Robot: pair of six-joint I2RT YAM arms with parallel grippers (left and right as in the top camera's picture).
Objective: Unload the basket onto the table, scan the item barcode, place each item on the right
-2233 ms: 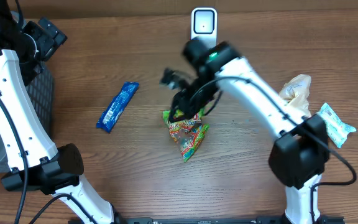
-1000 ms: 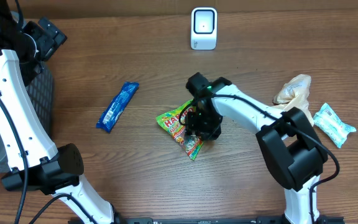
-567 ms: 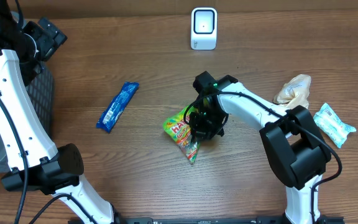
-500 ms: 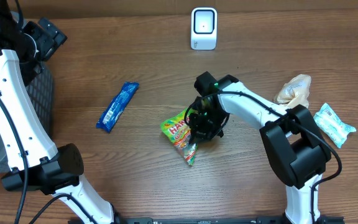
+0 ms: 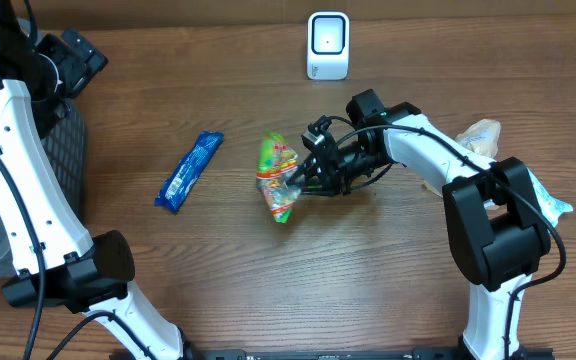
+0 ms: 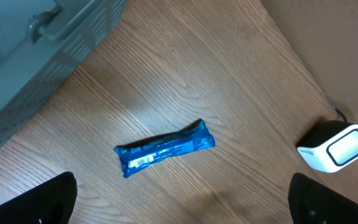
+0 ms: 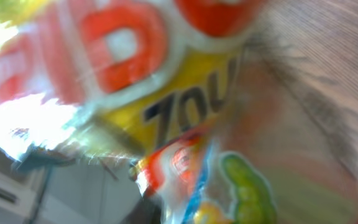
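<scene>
A green, red and yellow candy bag (image 5: 277,177) hangs just above the table's middle, pinched at its right edge by my right gripper (image 5: 304,180), which is starting to open. In the right wrist view the bag (image 7: 166,93) fills the frame as a blur and hides the fingers. The white scanner (image 5: 328,45) stands at the back centre, apart from the bag, and shows in the left wrist view as the scanner (image 6: 335,147) at the right edge. My left gripper (image 6: 182,202) is open, high over the table's left part, with nothing between its fingers.
A blue wrapped bar (image 5: 189,171) lies left of the bag, also under my left wrist as the bar (image 6: 165,148). A beige packet (image 5: 478,140) and a pale blue-white packet (image 5: 548,205) lie at the far right. A grey crate (image 6: 36,56) stands at the left.
My right gripper closed on the candy bag lying flat, lifted it and turned it on edge, shifting it up toward the scanner. The left arm has not moved.
</scene>
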